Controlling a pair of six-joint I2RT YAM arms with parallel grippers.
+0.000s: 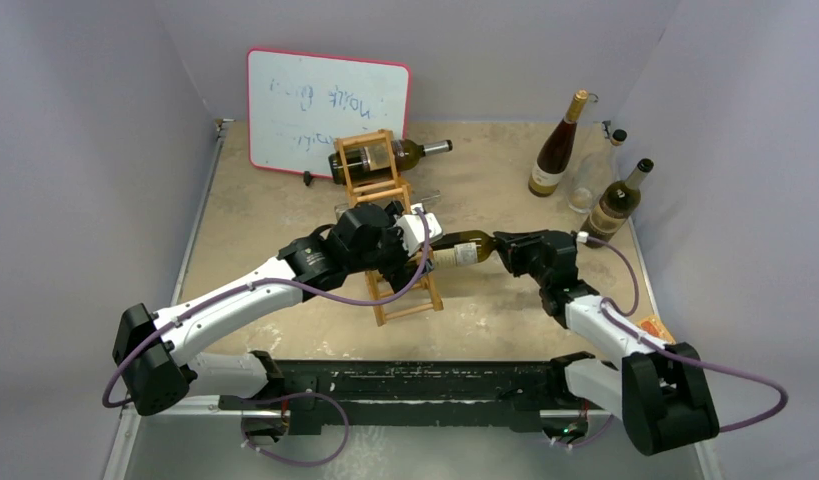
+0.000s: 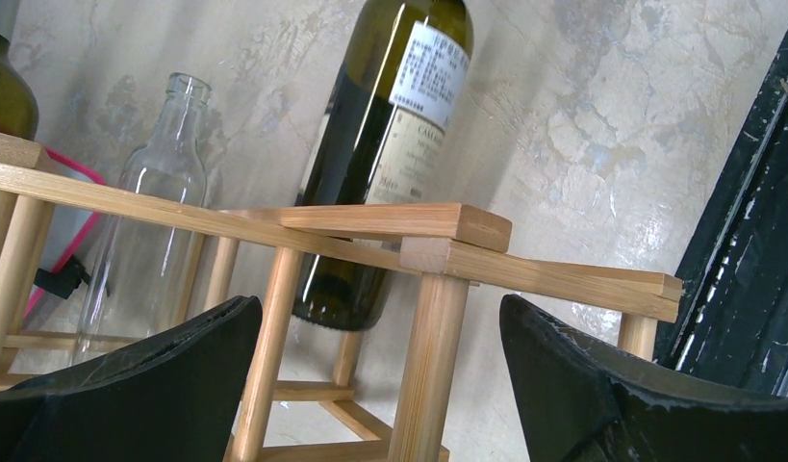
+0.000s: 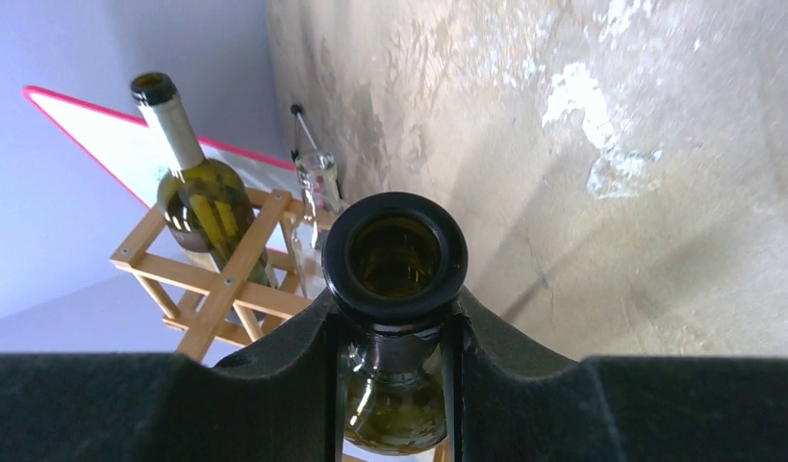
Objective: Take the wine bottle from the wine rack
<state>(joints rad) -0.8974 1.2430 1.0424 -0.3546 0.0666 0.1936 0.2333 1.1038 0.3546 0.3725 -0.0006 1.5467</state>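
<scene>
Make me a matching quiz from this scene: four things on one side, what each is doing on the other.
1 left arm
2 right arm
3 whiteboard
4 gold-topped bottle

A jaws shut on the neck of a green bottle
B propped up at the back
C jaws wide open at the wooden rack
D standing upright at the far right

Pairs: 1-C, 2-A, 3-B, 4-D

I am working in what looks like a robotics lab test cell: plain pale walls (image 1: 85,150) box in a scuffed beige table (image 1: 255,210) on three sides. A red-edged whiteboard (image 1: 315,120) with marker scribbles leans at the back, and a black mounting rail (image 1: 425,385) runs along the near edge.
</scene>
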